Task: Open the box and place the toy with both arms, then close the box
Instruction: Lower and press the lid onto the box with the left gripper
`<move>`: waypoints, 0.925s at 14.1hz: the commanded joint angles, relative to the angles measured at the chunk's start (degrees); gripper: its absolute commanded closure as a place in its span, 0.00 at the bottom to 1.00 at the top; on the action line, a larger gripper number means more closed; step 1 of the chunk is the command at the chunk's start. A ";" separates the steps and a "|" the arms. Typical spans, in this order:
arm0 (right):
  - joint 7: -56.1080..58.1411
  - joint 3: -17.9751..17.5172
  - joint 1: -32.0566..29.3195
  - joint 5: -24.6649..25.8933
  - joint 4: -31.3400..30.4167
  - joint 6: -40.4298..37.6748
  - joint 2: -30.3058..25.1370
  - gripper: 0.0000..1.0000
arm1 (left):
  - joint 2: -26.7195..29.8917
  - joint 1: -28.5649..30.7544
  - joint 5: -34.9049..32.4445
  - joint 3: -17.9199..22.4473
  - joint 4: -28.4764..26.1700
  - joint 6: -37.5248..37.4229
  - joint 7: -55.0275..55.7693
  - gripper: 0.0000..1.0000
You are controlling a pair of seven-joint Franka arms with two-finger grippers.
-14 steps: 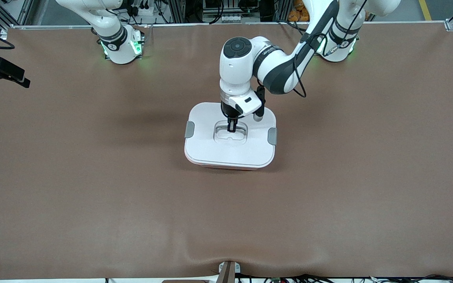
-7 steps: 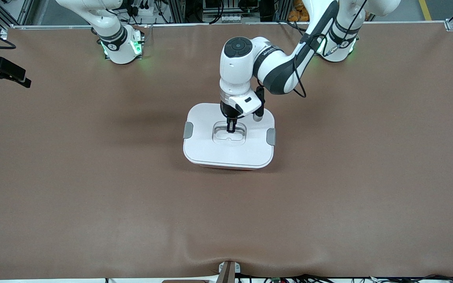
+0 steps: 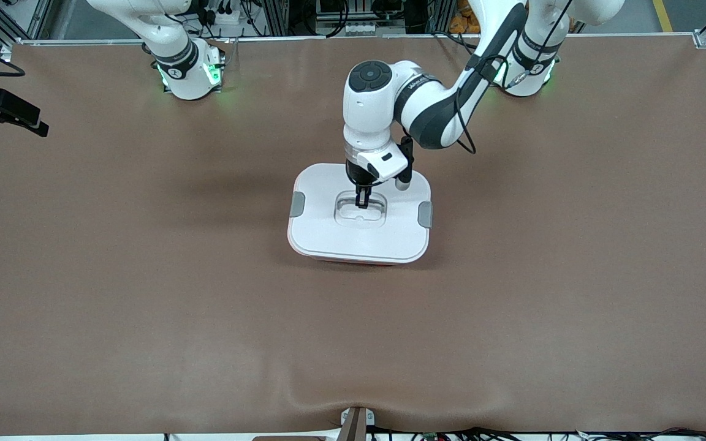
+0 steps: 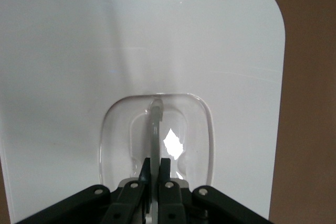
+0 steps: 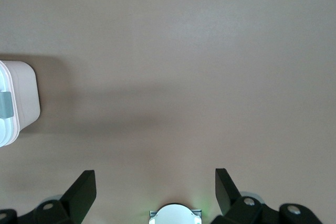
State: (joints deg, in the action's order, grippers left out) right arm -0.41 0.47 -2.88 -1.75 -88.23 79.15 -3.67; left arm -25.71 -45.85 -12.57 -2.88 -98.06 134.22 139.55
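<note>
Left gripper (image 3: 362,202) is pinched tight on the clear handle (image 4: 155,124) set in the recess of the white lid (image 3: 328,229). That lid sits on the pink box (image 3: 353,260), which stands mid-counter (image 3: 144,275), grey side clips (image 3: 297,204) at each end. Right gripper (image 5: 155,187) waits with its fingers spread wide and empty, over bare counter toward the right arm's end

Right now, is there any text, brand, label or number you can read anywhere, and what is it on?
None can be read.
Left arm: dark lettering on its forearm band, too small to read.
Right arm's base: small mark, too blurred to read.
Box lid: plain, no text.
</note>
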 commanded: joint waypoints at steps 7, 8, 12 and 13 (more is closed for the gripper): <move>-0.82 -0.03 -0.28 -0.89 0.34 -0.05 -0.38 0.00 | -0.30 -0.56 -1.66 0.24 -0.55 2.10 1.96 1.00; -0.74 -0.12 -0.20 -0.89 0.34 -0.05 -0.38 0.00 | -0.30 -0.64 -1.66 0.24 -0.55 2.10 2.04 1.00; -0.65 -0.03 -0.20 -0.80 0.34 -0.13 -0.38 0.00 | -0.74 -0.64 -1.66 0.24 -0.47 2.54 3.10 1.00; -0.65 -0.03 -0.11 -0.80 0.34 -0.13 -0.38 0.00 | -0.83 -0.64 -1.92 0.24 -0.47 2.63 3.10 1.00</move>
State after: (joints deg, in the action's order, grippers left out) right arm -0.43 0.50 -2.89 -1.92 -88.21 79.25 -3.67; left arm -26.20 -45.97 -12.58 -2.95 -98.26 135.51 140.81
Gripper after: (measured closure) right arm 0.000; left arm 0.930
